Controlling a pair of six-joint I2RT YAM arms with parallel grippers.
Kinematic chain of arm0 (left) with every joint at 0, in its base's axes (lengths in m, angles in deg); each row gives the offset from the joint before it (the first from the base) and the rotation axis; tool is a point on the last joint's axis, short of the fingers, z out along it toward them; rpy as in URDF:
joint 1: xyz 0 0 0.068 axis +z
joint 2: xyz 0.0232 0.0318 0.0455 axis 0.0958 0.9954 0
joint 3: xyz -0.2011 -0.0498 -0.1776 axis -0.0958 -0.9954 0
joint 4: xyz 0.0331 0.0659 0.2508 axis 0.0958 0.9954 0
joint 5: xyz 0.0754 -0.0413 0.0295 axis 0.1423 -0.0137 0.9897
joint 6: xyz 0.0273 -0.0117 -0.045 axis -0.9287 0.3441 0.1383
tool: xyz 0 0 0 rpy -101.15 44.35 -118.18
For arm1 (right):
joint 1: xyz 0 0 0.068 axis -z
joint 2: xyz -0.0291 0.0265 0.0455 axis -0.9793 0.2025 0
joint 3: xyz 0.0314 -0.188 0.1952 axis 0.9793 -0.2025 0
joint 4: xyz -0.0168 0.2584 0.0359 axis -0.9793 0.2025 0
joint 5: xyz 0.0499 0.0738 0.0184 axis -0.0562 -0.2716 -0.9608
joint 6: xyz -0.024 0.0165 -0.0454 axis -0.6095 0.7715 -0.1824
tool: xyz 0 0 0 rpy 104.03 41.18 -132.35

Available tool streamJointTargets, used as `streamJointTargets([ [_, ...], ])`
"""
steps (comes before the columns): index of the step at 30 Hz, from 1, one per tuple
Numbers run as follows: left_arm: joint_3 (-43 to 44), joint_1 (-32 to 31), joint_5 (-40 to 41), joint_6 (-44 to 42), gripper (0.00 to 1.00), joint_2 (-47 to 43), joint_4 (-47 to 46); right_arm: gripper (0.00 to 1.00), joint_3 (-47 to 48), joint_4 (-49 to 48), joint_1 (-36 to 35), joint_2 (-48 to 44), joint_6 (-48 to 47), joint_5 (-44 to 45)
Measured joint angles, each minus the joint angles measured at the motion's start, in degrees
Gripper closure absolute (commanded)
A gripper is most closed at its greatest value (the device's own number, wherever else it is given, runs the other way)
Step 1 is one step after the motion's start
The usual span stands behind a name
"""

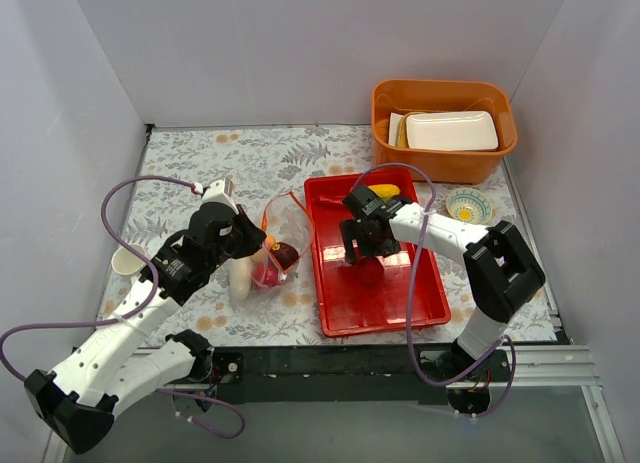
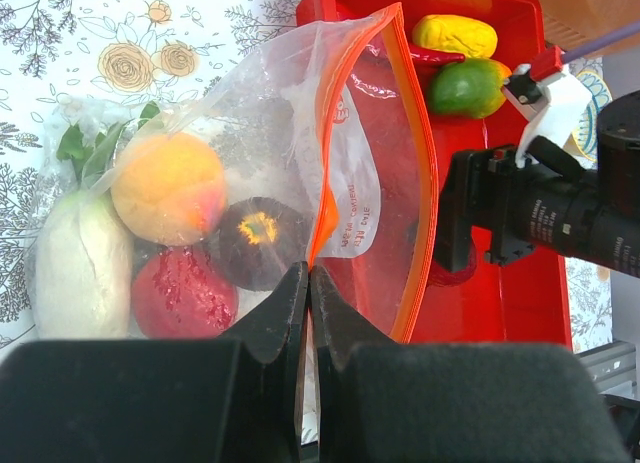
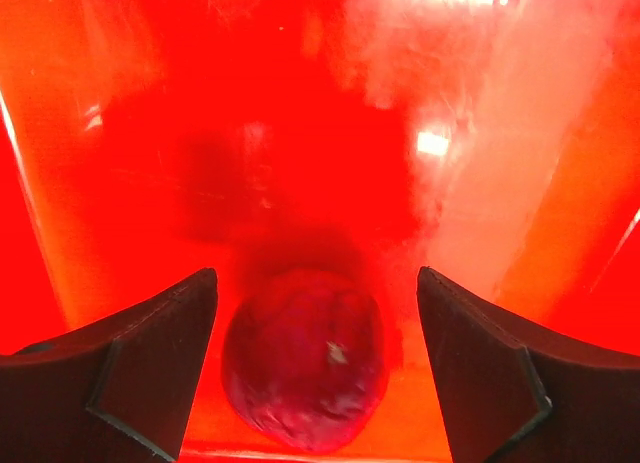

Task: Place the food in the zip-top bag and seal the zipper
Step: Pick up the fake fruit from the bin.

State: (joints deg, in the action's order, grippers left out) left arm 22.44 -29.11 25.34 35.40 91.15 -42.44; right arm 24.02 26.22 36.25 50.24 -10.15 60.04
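On the red tray (image 3: pixel 150 133), round dark-red fruit (image 3: pixel 305 358)

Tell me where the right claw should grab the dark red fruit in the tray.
Across its round middle, coming straight down: the fruit lies loose on the red tray floor, already inside the open right claw, with space either side.

A red tray (image 1: pixel 390 305) lies lengthwise on the flowered tablecloth (image 1: pixel 200 158), right of the middle. Behind it, at the far right corner, stands an orange tub (image 1: pixel 445 169) with a white foam tray (image 1: pixel 451 130) lying inside it. A small patterned bowl (image 1: pixel 469 205) sits between the tub and the red tray's right side. A pale cup (image 1: pixel 126 260) rests near the left wall.
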Motion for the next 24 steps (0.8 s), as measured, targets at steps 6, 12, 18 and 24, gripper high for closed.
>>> streamJointTargets([
  [6, -0.07, 0.0, -0.04, 0.0, 1.0, 0.11, -0.04, 0.07, -2.4, 0.46, 0.0, -4.92, 0.17, -0.63],
  [12, -0.07, 0.0, -0.26, -0.02, 1.0, 0.94, -0.39, 0.07, -2.6, 0.57, -0.02, -6.64, 0.17, -2.08],
  [18, -0.07, 0.0, -0.42, 0.0, 1.0, 1.16, -0.39, 0.07, -4.35, 0.81, -0.02, -6.71, 0.13, -4.04],
  [24, -0.07, 0.0, -0.5, 0.0, 1.0, 1.16, -0.42, 0.25, -7.17, 1.33, -0.02, -6.97, -0.07, -4.52],
])
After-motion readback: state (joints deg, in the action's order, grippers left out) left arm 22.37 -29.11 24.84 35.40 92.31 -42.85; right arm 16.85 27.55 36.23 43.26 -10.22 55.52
